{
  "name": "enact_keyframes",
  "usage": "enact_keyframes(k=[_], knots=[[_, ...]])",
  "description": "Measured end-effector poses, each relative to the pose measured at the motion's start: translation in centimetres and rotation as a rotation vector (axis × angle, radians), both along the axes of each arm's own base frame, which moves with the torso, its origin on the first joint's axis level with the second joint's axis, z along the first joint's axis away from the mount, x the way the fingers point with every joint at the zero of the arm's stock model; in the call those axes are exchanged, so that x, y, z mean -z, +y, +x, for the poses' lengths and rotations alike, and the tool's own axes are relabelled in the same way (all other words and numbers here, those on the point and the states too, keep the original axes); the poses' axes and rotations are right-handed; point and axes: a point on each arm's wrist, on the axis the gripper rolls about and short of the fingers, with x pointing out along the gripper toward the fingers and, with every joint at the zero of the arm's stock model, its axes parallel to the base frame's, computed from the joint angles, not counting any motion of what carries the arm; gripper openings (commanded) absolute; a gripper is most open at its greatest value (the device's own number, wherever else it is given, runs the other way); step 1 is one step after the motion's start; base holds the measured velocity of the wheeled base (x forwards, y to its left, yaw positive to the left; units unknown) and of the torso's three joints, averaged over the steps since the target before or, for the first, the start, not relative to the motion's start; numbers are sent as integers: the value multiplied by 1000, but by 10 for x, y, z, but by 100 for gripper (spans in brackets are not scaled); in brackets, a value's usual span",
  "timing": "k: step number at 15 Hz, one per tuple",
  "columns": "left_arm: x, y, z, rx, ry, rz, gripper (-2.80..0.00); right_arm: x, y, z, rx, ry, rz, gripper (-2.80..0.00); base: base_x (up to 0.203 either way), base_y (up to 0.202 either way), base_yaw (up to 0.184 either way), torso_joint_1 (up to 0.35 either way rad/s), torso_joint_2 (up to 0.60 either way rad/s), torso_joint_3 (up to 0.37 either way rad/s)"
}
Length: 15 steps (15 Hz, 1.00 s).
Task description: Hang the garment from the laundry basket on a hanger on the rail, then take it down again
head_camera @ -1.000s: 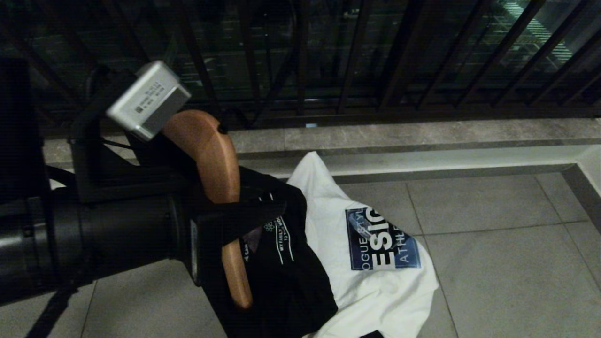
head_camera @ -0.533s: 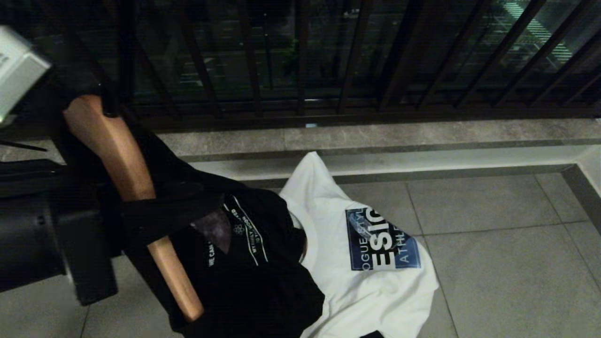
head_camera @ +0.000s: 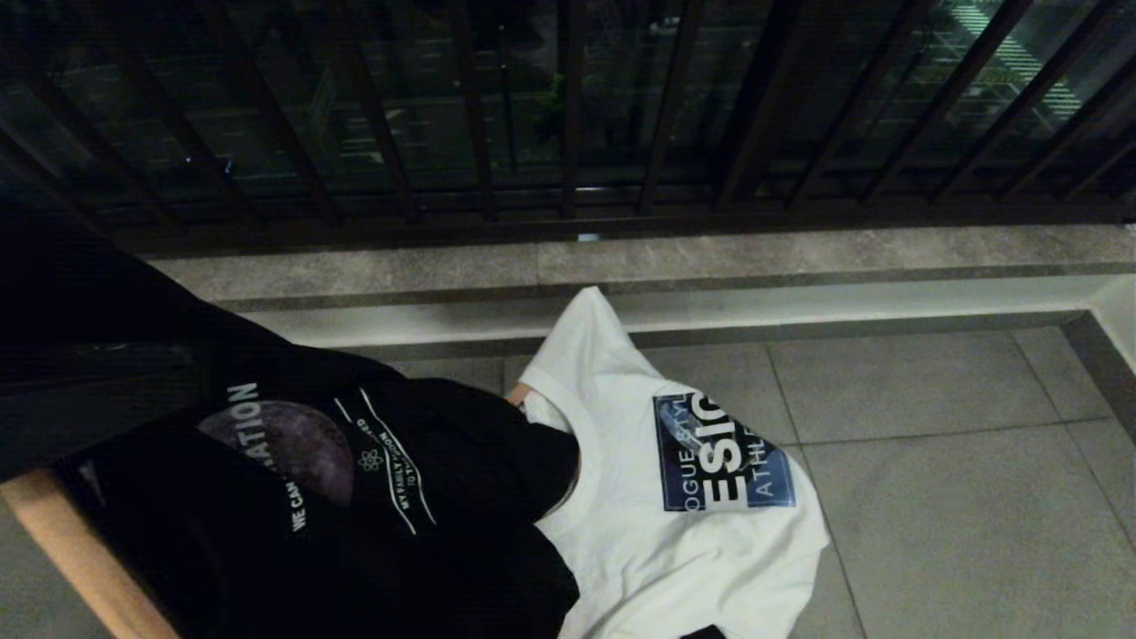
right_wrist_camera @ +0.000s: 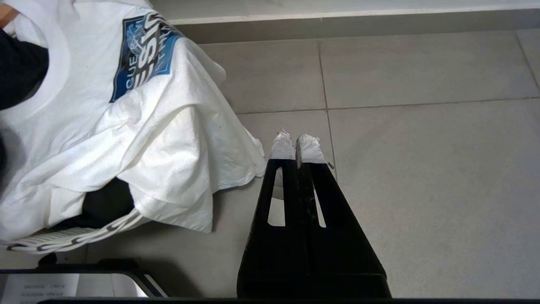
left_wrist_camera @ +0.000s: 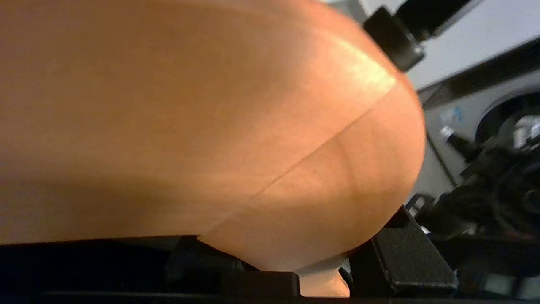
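A black T-shirt with white lettering and a round moon print [head_camera: 337,497] filled the lower left of the head view, draped over a curved wooden hanger [head_camera: 80,559] whose pale brown arm poked out at the bottom left corner. In the left wrist view the wood of that hanger [left_wrist_camera: 202,126] filled nearly everything, sitting between the black fingers [left_wrist_camera: 405,257] of the left end effector [left_wrist_camera: 295,274], which pinched the hanger.

Just beside the black shirt, touching it, a white T-shirt with a blue printed panel [head_camera: 692,497] lay heaped over the small round laundry basket, whose black-and-white striped side [right_wrist_camera: 63,240] peeked out beneath the cloth in the right wrist view. The basket stood on the grey tiled floor [head_camera: 958,497] near dark window bars [head_camera: 568,115].

The right end effector [right_wrist_camera: 296,147] hung over bare tiles just beside the white shirt, its white-wrapped fingertips [right_wrist_camera: 282,147] pressed together on nothing.

The pale hanging rail was nowhere in view. As a judgement, the garment was on its hanger but off the rail; whether hanging was still to come or finished could not be told.
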Motion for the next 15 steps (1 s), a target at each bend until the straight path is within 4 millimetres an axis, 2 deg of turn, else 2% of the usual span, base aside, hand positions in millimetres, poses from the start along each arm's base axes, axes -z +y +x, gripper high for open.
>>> enact_keyframes(k=[9, 15], knots=[[-37, 43, -44, -16, 7, -82, -280, 0, 0, 0, 0, 0, 0, -280, 0, 0, 0, 0, 0, 0], [-61, 60, -60, -49, -38, -139, -280, 0, 0, 0, 0, 0, 0, -280, 0, 0, 0, 0, 0, 0]])
